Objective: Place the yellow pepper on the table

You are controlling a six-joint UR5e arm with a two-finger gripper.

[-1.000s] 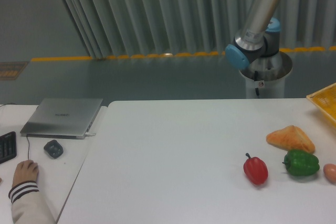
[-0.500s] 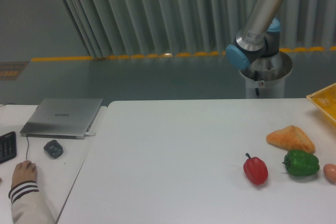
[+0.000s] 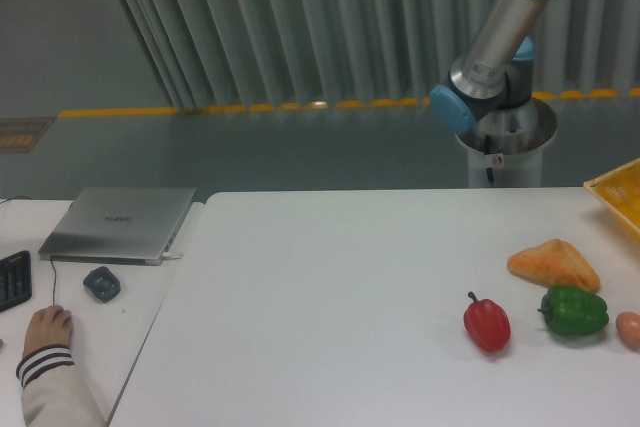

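Observation:
The yellow pepper is out of view. The white table (image 3: 330,287) fills the lower middle and right of the camera view. Only the arm's silver upper link and blue joints (image 3: 500,22) show, rising from the base behind the table's far right edge and leaving the frame at the top. The gripper itself is out of the frame.
A red pepper (image 3: 487,323), a green pepper (image 3: 573,311), an orange bread-like wedge (image 3: 553,265) and a pinkish object (image 3: 630,329) lie at the table's right. A yellow crate (image 3: 620,192) pokes in at the right edge. A laptop (image 3: 120,223), mouse (image 3: 101,283) and a person's hand (image 3: 46,329) are on the left desk.
The arm's upper link has swung slightly to the right at the top of the frame. Nothing on the table has moved.

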